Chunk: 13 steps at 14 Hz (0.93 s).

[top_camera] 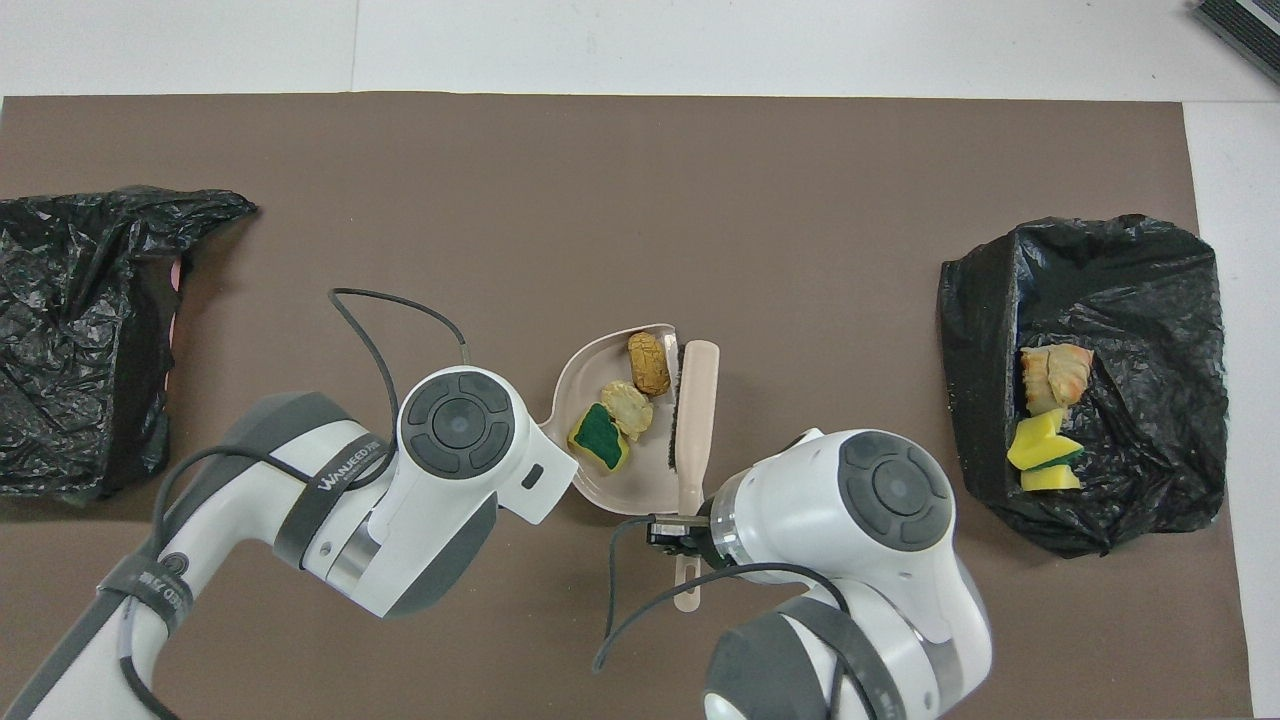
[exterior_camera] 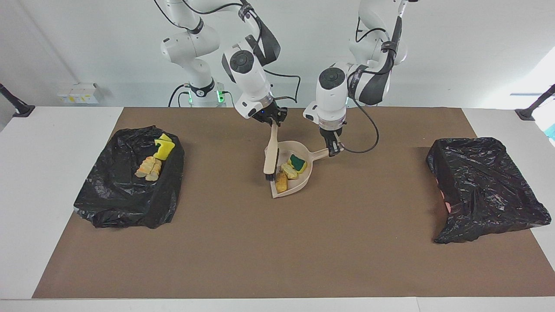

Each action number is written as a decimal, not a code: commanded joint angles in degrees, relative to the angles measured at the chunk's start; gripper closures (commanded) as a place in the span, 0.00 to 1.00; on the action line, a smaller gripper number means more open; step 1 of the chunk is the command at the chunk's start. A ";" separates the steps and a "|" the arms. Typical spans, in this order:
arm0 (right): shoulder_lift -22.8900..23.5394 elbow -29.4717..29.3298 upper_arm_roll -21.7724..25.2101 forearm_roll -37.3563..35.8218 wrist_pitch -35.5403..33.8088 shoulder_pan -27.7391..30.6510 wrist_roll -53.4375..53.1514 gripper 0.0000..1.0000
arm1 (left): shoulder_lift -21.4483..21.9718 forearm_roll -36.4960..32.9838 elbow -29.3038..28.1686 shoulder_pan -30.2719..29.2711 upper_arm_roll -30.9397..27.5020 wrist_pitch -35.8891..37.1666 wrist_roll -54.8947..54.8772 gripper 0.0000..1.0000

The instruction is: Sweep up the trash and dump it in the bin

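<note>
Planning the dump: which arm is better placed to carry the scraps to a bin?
Left: the left gripper holds the dustpan with the scraps in it; the right gripper holds only the brush.

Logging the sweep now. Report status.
Right gripper shut on brush, at dustpan mouth. Left gripper shut on dustpan handle. Three scraps in pan. Nothing blocking.

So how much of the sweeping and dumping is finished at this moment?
Done: three scraps lie in the dustpan; others already sit in one black bin. In hand: right gripper holds the brush, left gripper the dustpan's handle. Left: dumping this load.
</note>
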<state>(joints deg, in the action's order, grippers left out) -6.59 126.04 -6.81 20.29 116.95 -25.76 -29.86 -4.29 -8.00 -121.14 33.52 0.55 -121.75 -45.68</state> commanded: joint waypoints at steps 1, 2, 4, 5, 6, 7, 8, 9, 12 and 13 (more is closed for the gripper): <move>-2.64 -1.22 -0.30 -9.51 -6.97 3.95 4.43 1.00 | 1.83 0.87 -2.25 -2.22 -0.11 -2.27 -0.72 1.00; -2.64 -1.40 -0.31 -13.22 -9.18 4.31 8.20 1.00 | 1.57 2.27 -1.99 -2.84 -0.11 -2.44 -0.90 1.00; -2.90 -1.41 -0.22 -17.10 -11.39 4.92 10.34 1.00 | 0.95 5.69 -1.55 -3.98 -0.28 -4.46 -4.83 1.00; -3.16 -1.23 -0.30 -18.34 -12.01 5.01 10.26 1.00 | 0.43 7.28 -0.94 -6.08 -0.28 -3.94 -6.68 1.00; -4.12 -0.53 -0.57 -18.26 -12.45 5.01 9.22 1.00 | 0.16 8.07 -0.41 -6.88 -0.28 -3.85 -8.35 1.00; -4.92 0.26 -0.83 -17.48 -12.45 4.75 7.03 1.00 | -0.28 8.95 0.29 -7.67 -0.28 -3.85 -9.24 1.00; -5.71 1.13 -0.92 -16.95 -12.45 4.14 3.70 1.00 | -0.28 9.40 1.16 -9.25 -0.28 -2.89 -10.29 1.00; -6.67 1.93 -1.01 -16.16 -12.71 3.87 2.19 1.00 | -0.02 9.58 1.78 -11.00 -0.20 -1.75 -12.65 1.00; -8.62 6.23 -1.01 -6.43 -10.62 -1.12 -3.51 1.00 | -0.19 11.51 6.95 -15.14 -0.28 2.19 -18.20 1.00; -8.62 7.02 -1.01 -6.23 -10.43 -3.31 -4.06 1.00 | -0.28 11.77 8.28 -16.89 -0.28 3.17 -19.87 1.00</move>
<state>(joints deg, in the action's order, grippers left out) -12.76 129.51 -7.66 11.59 104.72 -26.19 -30.80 -4.56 2.19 -116.56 19.55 -0.15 -122.05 -61.98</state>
